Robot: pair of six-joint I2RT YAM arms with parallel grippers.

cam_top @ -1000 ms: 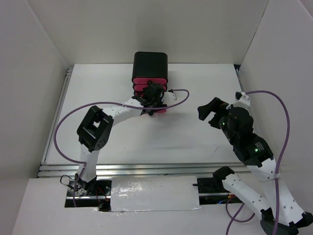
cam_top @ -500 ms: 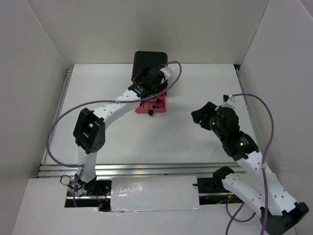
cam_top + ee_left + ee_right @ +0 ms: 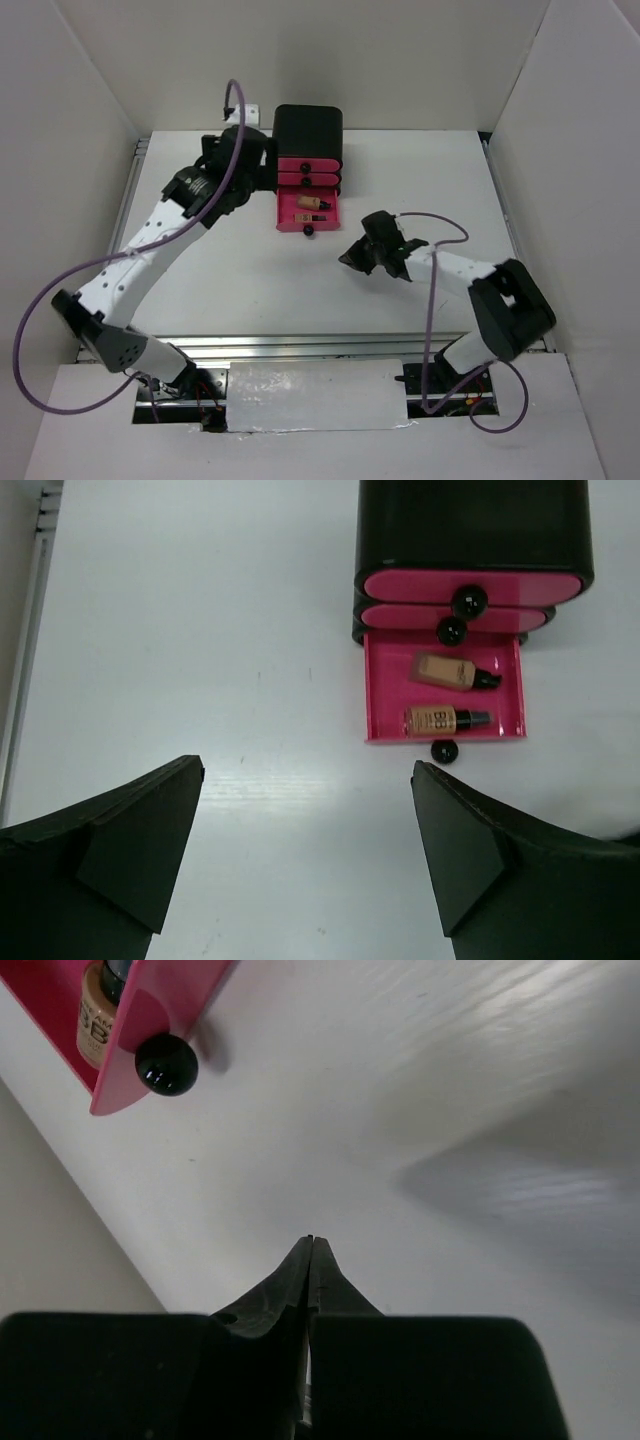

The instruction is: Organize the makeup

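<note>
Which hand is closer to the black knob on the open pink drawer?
Right. The right hand, shut, is close, right of the knob; the left hand, open, is farther off, left of the black box.

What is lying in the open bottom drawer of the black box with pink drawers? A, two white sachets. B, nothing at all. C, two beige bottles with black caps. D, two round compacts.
C: the left wrist view shows the rear bottle and the front bottle, both beige with black caps, lying in the pulled-out bottom drawer.
</note>
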